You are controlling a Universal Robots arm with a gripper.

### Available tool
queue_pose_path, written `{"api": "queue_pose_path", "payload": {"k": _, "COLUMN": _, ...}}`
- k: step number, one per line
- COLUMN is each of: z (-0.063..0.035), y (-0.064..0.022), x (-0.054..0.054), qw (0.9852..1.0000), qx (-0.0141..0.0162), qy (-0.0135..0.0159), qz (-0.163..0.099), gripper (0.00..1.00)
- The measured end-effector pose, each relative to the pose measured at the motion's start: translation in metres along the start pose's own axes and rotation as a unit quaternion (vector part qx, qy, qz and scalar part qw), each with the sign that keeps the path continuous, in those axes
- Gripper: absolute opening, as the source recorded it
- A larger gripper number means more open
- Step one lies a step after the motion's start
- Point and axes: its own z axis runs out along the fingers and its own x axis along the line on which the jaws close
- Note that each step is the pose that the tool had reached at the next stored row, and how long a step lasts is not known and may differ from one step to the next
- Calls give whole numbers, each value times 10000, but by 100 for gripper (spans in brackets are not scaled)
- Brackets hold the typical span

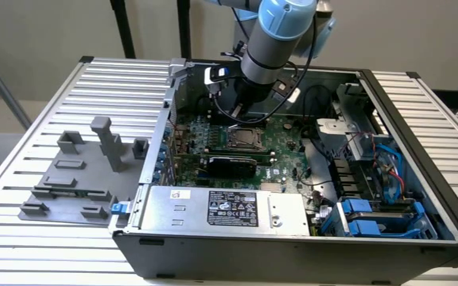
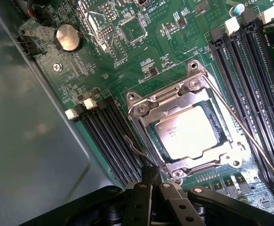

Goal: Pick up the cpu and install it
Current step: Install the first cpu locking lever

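Up close from the wrist, the cpu point(image 2: 188, 132) sits within the metal socket frame point(image 2: 170, 98) on the green motherboard point(image 2: 141, 61). The gripper point(image 2: 151, 175) hangs just beside it, fingers pinched together on nothing. The exterior view shows the arm point(image 1: 267, 50) reaching into the open computer case point(image 1: 293, 256), which lies on a slatted metal table point(image 1: 22, 143) beside grey fixture blocks point(image 1: 74, 179).

- Bright, even overhead light fills the exterior view; the ribbed silver metal table point(image 1: 30, 119) shines pale, and the grey plastic fixture blocks point(image 1: 78, 179) throw only faint, soft shadows.
- The inside of the open black computer case point(image 1: 293, 256) is dimmer.
- In the wrist view, glare whitens part of the silvery-white square cpu point(image 2: 188, 134); the round silver coin-cell battery point(image 2: 67, 37) glints.
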Motion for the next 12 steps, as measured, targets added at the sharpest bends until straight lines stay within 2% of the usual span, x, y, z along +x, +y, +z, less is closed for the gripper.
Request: {"api": "queue_pose_path", "payload": {"k": 12, "z": 6, "y": 18, "x": 29, "qw": 10000, "qx": -7, "qy": -12, "qz": 2, "gripper": 11}}
